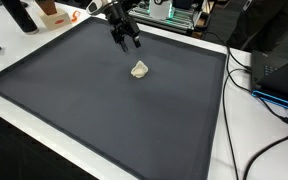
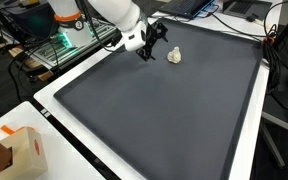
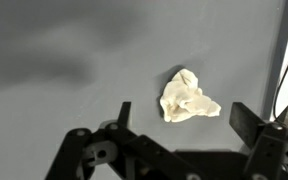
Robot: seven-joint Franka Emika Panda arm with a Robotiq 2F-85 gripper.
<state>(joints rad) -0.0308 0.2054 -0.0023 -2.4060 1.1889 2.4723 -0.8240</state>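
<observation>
**Tool spread wide beside the wad, gripping nothing**

The wad (image 1: 140,69), a small crumpled white lump, lies on a dark grey mat (image 1: 84,115) that covers most of the white counter (image 1: 222,150). The tool (image 1: 128,43) hangs near the wad and apart from it, on the wad's far side in an exterior view. In another exterior view the wad (image 2: 174,56) sits just beside the tool (image 2: 151,57), with a strip of bare mat between them. In the wrist view the wad (image 3: 189,97) lies just ahead of the two dark fingers (image 3: 124,115), roughly in line with the gap between them.

The wad lies close to one edge of the mat, the one behind the tool in an exterior view. On its other sides the mat runs out flat and bare, well away from the wad. Past the mat's edges white counter shows, narrow on some sides and broad on the laptop's side. Cables (image 1: 274,110) trail over the counter well apart from the wad, beyond the mat's side edge. A cardboard box (image 2: 19,150) stands far from the wad, off the mat's opposite corner.

The tool's fingers are spread fully apart, wider than the wad. They have hold of nothing and touch neither wad nor mat, as far as the views show.
</observation>
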